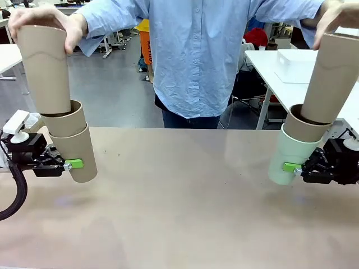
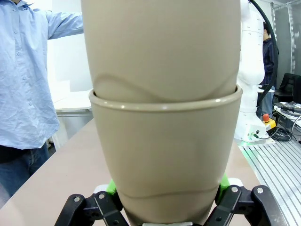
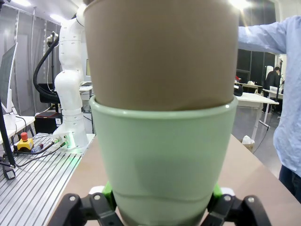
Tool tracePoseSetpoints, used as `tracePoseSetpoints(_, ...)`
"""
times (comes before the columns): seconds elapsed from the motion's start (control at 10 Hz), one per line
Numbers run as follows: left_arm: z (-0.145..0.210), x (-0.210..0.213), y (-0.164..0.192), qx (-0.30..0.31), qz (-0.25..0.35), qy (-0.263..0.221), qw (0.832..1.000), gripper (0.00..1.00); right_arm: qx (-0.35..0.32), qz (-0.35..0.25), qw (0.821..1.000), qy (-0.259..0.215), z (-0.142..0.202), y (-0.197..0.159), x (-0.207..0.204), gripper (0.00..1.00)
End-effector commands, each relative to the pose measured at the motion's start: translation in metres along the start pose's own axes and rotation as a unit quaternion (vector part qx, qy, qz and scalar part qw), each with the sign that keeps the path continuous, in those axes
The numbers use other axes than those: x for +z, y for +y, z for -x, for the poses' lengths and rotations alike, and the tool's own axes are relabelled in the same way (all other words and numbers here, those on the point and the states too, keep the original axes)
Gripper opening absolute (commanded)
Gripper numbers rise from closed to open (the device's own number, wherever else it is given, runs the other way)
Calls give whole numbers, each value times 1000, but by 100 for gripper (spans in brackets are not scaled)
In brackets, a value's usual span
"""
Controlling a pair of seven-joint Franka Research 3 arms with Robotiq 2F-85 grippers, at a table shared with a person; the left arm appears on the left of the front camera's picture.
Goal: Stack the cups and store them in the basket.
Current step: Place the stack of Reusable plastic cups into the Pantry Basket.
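Both sides get a cup at once. The person (image 1: 196, 56) at the far edge of the worktop (image 1: 179, 218) has arms spread wide. One hand (image 1: 47, 22) holds a top tan cup (image 1: 45, 67) with its base just inside the left stack, and the other hand (image 1: 336, 19) does the same with a second tan cup (image 1: 331, 78) on the right. I judge that is why I hold each stack upright, with its mouth facing the hand. By the left edge, my left gripper (image 1: 66, 165) has its fingers clamped on the outer tan cup (image 1: 78, 154), which has a nested tan cup (image 1: 64, 120) inside. By the right edge, my right gripper (image 1: 296, 167) clamps the mint cup (image 1: 289, 157), which also has a tan inner cup (image 1: 305, 129). The green pads (image 2: 111, 186) grip low on the cup, probably to keep the rim free.
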State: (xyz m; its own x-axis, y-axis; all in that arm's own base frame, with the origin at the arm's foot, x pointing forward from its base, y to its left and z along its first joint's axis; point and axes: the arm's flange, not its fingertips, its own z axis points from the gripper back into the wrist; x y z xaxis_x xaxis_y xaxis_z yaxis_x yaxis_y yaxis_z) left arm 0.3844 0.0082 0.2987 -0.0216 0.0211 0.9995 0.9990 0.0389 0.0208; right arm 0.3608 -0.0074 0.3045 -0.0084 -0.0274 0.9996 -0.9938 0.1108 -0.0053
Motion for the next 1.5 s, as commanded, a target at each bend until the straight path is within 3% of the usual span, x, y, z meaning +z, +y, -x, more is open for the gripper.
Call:
tracePoseSetpoints(0.0,-2,0,-1,-4,0,-3,1000,84,7,0,1000,1,-3,-1,-1,84)
tracePoseSetpoints(1.4,-2,0,-1,-4,0,-3,1000,84,7,0,1000,1,-3,-1,-1,84)
